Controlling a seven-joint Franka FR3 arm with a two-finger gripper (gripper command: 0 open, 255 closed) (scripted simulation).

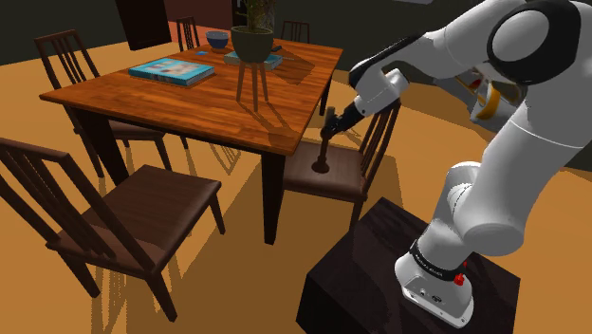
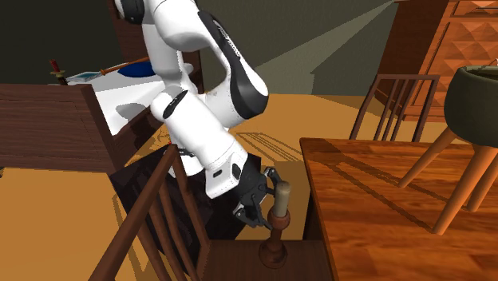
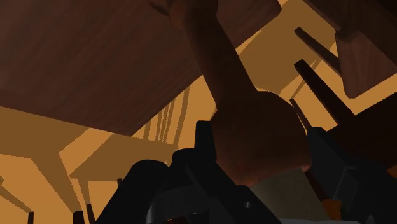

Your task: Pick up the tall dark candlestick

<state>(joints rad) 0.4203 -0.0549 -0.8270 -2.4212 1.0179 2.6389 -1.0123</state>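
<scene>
The tall dark candlestick (image 1: 323,152) stands upright on the seat of a dark wooden chair (image 1: 334,182) beside the table's corner. In the second exterior view the candlestick (image 2: 274,236) has a pale stub on top, a rounded cup, a thin stem and a round foot resting on the seat (image 2: 231,263). My gripper (image 1: 333,122) comes in from the stand's side at the candlestick's upper part. In the second exterior view the gripper (image 2: 267,206) is level with the cup. The wrist view has the gripper (image 3: 262,151) with its fingers (image 3: 203,143) open on either side of the candlestick's (image 3: 251,121) rounded cup.
A wooden table (image 1: 190,106) carries a potted plant on legs (image 1: 252,43), a book (image 1: 173,70) and a bowl (image 1: 217,40). The table edge (image 2: 351,207) lies close to the candlestick. More chairs (image 1: 114,204) ring the table. The dark stand (image 1: 370,275) is behind the chair's back.
</scene>
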